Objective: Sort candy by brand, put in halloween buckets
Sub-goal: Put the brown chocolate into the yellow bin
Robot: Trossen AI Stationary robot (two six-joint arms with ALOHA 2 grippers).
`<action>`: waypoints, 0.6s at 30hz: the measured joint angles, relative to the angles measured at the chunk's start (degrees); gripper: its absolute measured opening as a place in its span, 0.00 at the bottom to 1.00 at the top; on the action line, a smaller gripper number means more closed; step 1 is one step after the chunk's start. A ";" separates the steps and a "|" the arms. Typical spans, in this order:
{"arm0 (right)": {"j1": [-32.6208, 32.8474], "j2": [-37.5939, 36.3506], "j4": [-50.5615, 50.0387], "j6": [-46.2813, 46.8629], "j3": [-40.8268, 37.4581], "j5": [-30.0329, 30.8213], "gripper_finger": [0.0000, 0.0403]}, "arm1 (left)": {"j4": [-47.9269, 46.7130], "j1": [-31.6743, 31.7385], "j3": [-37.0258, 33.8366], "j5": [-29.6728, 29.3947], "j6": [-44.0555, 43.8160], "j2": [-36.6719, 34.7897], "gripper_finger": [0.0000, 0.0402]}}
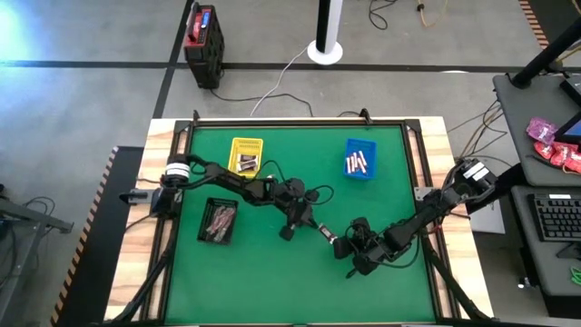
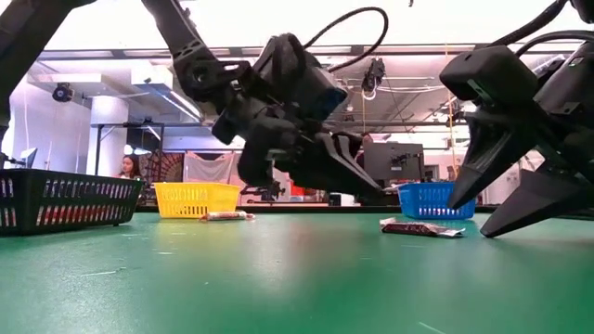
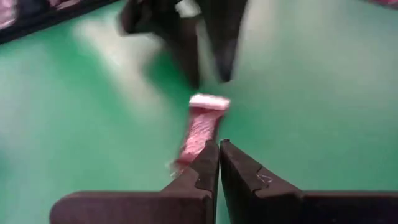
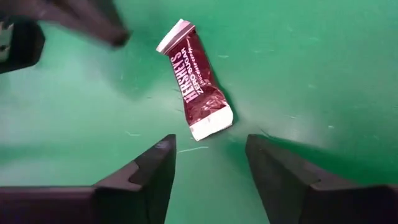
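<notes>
One dark brown Hershey's candy bar [image 4: 198, 81] with whitish ends lies flat on the green mat [image 1: 272, 282], between my two grippers [image 1: 324, 233]. My right gripper [image 4: 208, 140] is open and low over the mat; its fingers stand just short of the bar's near end without touching it. My left gripper [image 3: 219, 149] is shut and hovers above the mat on the bar's other side, tips pointing at it. The yellow bin [image 1: 246, 156], the blue bin [image 1: 360, 159] and the black bin [image 1: 219, 222] each hold several candies.
In the low view a second wrapped candy [image 2: 227, 216] lies on the mat in front of the yellow bin [image 2: 195, 199]. The mat has a raised frame around it [image 1: 300, 123]. Open mat stretches along the near edge. A person [image 2: 123, 167] sits far behind the table.
</notes>
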 joint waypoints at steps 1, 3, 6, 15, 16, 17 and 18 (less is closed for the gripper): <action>0.00 0.00 0.04 -0.22 0.00 0.02 0.48 | 0.03 -0.06 0.06 0.79 0.36 0.02 0.00; 0.00 0.00 0.07 -0.23 0.00 0.09 0.49 | 1.05 -0.26 0.53 0.65 0.73 0.84 0.00; -0.02 0.00 0.40 -0.04 0.00 0.15 0.49 | 0.46 -0.19 0.98 0.26 0.04 2.89 0.00; -1.52 0.00 3.75 0.85 -0.11 -0.02 0.52 | 1.30 -0.17 3.60 -5.27 -3.92 6.05 0.00; -1.86 0.00 4.43 0.28 -0.11 -0.02 0.52 | 1.29 -0.17 3.74 -5.28 -3.97 6.13 0.00; -2.17 0.00 4.75 -0.59 -0.11 -0.02 0.52 | 1.33 -0.17 3.80 -5.31 -3.98 6.23 0.00; -2.56 0.00 4.80 -1.08 -0.11 -0.03 0.52 | 1.27 -0.17 3.80 -5.30 -3.97 6.41 0.00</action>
